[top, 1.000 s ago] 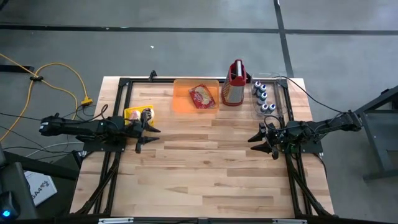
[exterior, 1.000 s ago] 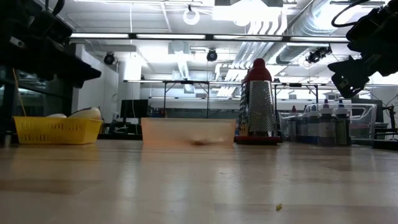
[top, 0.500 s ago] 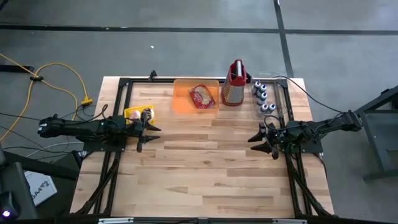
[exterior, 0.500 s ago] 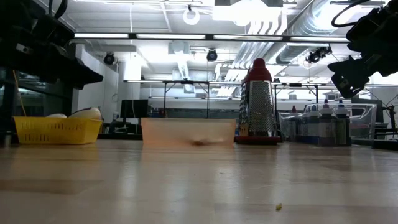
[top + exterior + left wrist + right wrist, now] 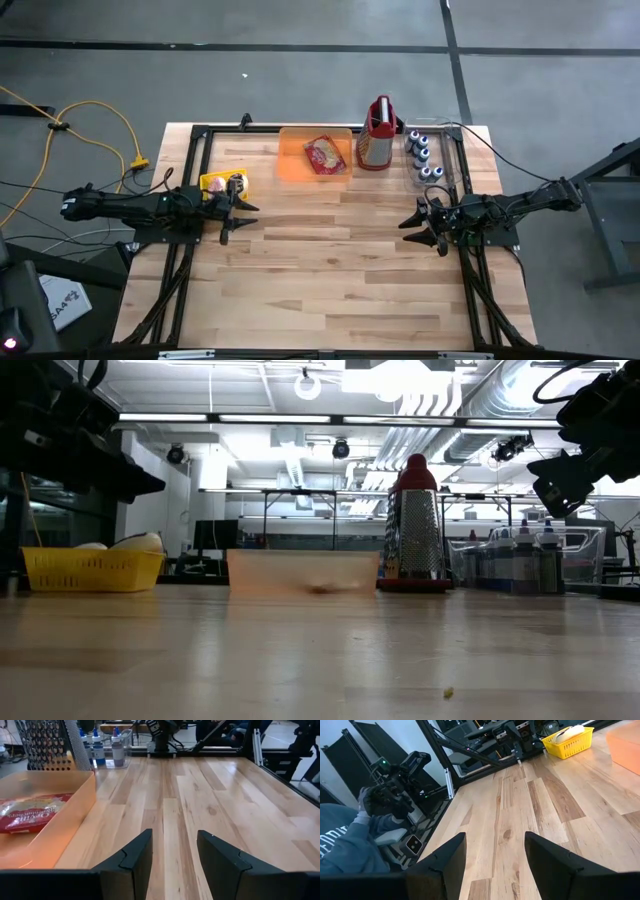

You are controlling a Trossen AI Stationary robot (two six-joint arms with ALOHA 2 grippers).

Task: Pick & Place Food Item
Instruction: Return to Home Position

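bench: pale wooden plank top in a black metal frame.

left gripper: dark two-finger gripper at the bench's left edge, held above the boards just beside the yellow bin. fingers partly open, only bare wood between them.

right gripper: dark two-finger gripper at the bench's right edge, raised off the wood, well apart from the left one. fingers about half open, holding nothing.

yellow plastic mesh bin: at the back left of the bench, upright. it holds food pieces, one pinkish and one dark from above. in the low view a pale rounded piece rises over its rim.

orange translucent tray: at the back middle, to the right of the bin. a red printed food packet lies flat inside.

metal box grater with red handle: upright, just right of the tray.

clear plastic container: at the back right corner, with a row of small capped bottles standing in it.

yellow cable: looped on the grey floor, left of the bench.

person: seen in the right wrist view beyond the bench's edge, with a grey sleeve and a hand on a dark device.
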